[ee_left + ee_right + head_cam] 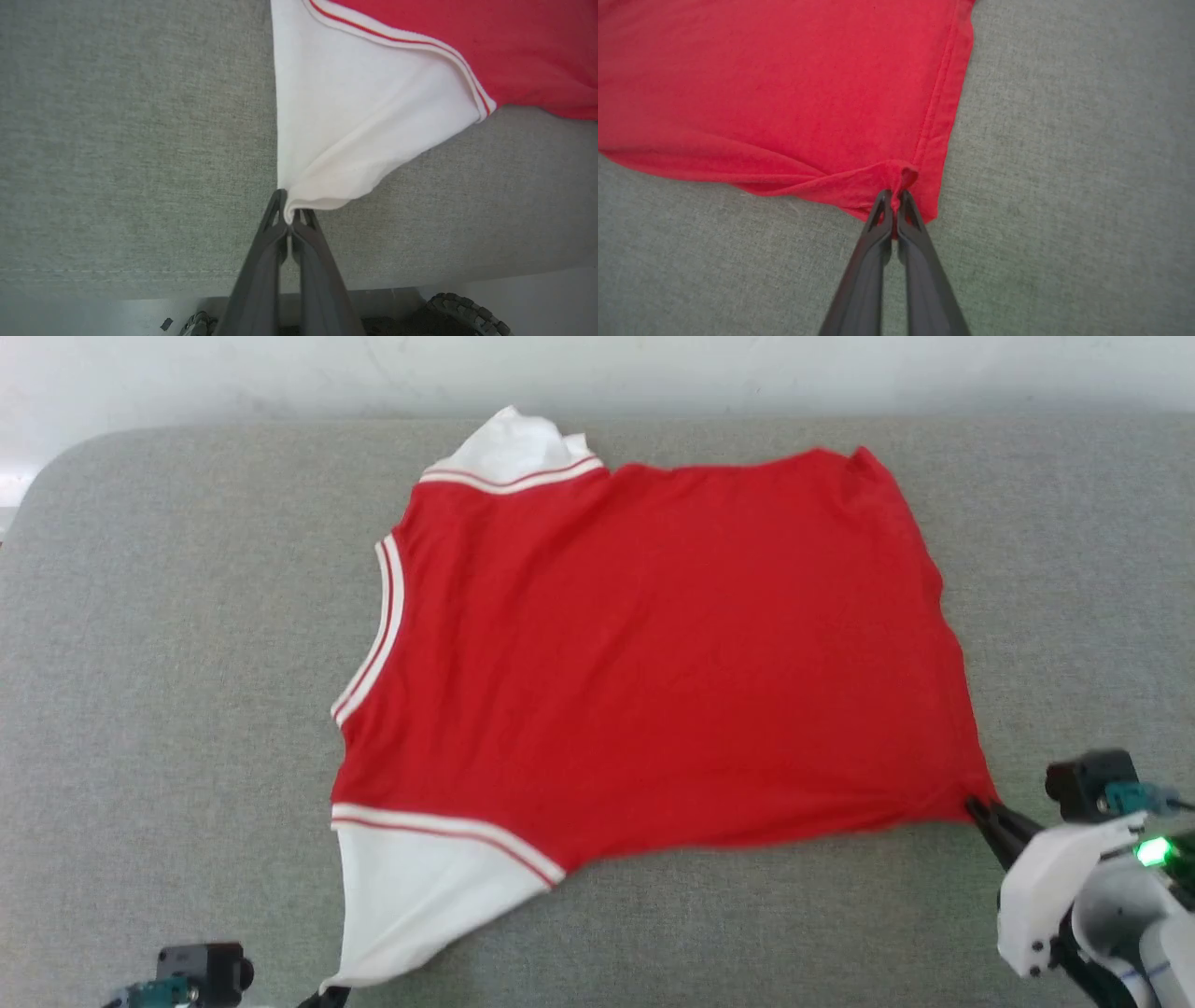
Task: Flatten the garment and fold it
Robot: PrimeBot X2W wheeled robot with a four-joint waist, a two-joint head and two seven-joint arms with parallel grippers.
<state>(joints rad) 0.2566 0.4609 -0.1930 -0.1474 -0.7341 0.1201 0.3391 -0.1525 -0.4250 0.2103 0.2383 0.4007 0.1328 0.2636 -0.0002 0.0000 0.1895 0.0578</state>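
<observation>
The garment point(653, 653) lies spread on the grey cushioned surface point(168, 663), plain red side up, with white sleeves and red-white striped trim; no lettering shows. Its collar points left and its hem right. At the bottom left, my left gripper point(325, 994) is shut on the tip of the near white sleeve point(355, 121), pinched between its dark fingers point(261, 261). My right gripper point(980, 810) is shut on the near hem corner point(901, 179), where the red cloth bunches into a small fold. The far sleeve point(513, 443) lies crumpled at the top.
The surface's front edge point(140, 273) runs just below my left gripper, with pale floor and a dark treaded wheel point(462, 312) beneath. A pale wall point(597, 373) stands behind. Bare grey fabric surrounds the garment on all sides.
</observation>
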